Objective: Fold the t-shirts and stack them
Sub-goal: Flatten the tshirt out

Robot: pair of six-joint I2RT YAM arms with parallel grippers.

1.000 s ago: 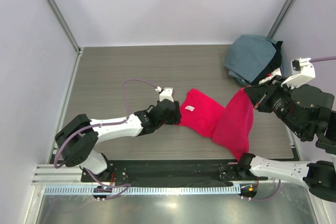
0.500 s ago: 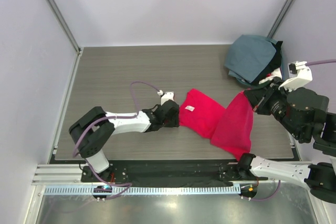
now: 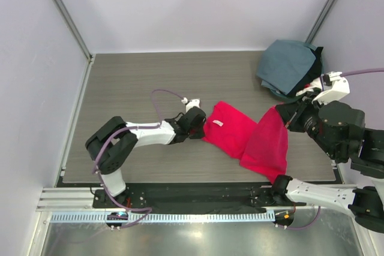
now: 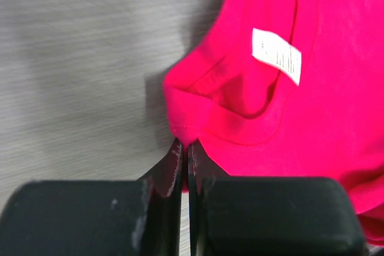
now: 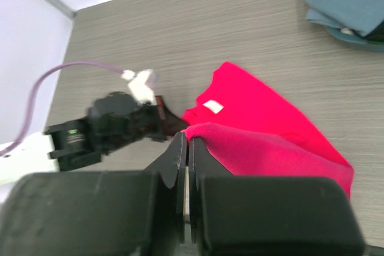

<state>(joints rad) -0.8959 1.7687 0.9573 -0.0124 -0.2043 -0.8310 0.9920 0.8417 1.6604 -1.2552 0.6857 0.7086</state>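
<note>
Red t-shirt (image 3: 228,127) | left fingers (image 4: 168,169), right fingers (image 5: 174,160) pinch it | grey-blue t-shirt (image 3: 287,64) partly hidden

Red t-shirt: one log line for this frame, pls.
left gripper: shut on red t-shirt collar | right gripper: shut on its other side, lifted | grey-blue t-shirt: heaped, far right corner

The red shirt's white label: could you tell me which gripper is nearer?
Left. The left gripper pinches the collar beside the label; the right gripper holds the shirt's far edge.
</note>
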